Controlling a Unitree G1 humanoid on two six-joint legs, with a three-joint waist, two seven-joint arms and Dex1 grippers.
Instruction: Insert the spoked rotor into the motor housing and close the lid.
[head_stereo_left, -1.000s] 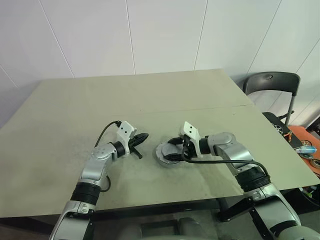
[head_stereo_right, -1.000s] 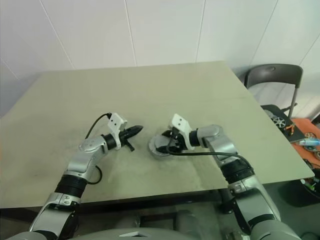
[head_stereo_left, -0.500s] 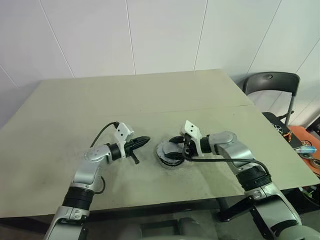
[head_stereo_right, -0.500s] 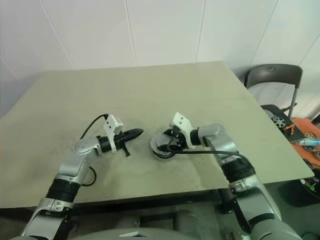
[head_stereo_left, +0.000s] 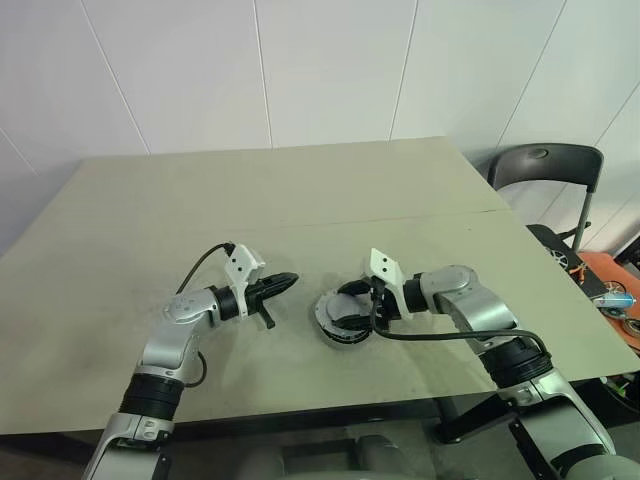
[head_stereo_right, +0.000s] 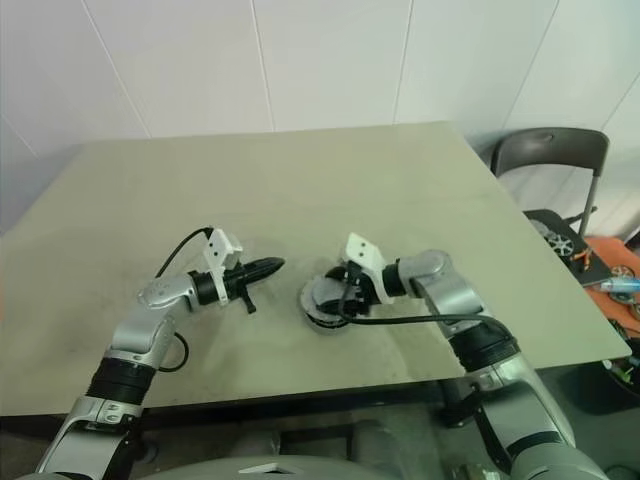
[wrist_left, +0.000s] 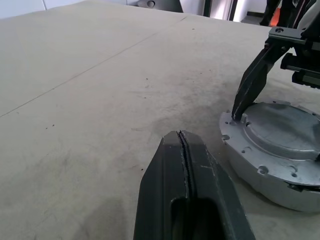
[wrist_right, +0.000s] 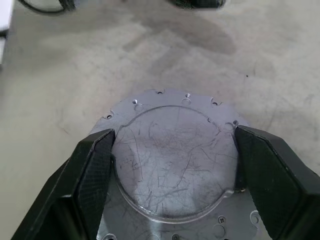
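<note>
We are looking across a broad, matte, beige desk (head_stereo_left: 330, 190), scuffed grey where the work is going on, and a black folding chair (head_stereo_left: 545, 165) is standing off beyond its far right corner. Both arms are reaching in over the near half.

The piece in play is sitting on the desk between the two hands: a round, silver-grey metal lid (wrist_right: 175, 165), scratched on its raised middle, with small holes dotting its flat flange. It is lying flat, so its axis is running straight up from the desk. We are judging that the housing and the rotor are lying under it, since only the housing's side is showing from here, though we cannot be sure the lid is fully seated.

The right hand (wrist_right: 172, 165) is the nearer one by far. It is coming in from the right, tilted down, and its two black fingers (wrist_right: 95, 165) are standing wide apart, one on each side of the lid's raised middle, right against its edge. Whether they are squeezing it or just bracketing it we cannot tell.

The left hand (wrist_left: 184, 150) is hanging just beside the lid on its left, apart from it, pointing toward it almost level. Its fingers are pressed fully together, with nothing between them.

So the coming move is turning on that straddle: any press or twist is belonging to the right hand.
</note>
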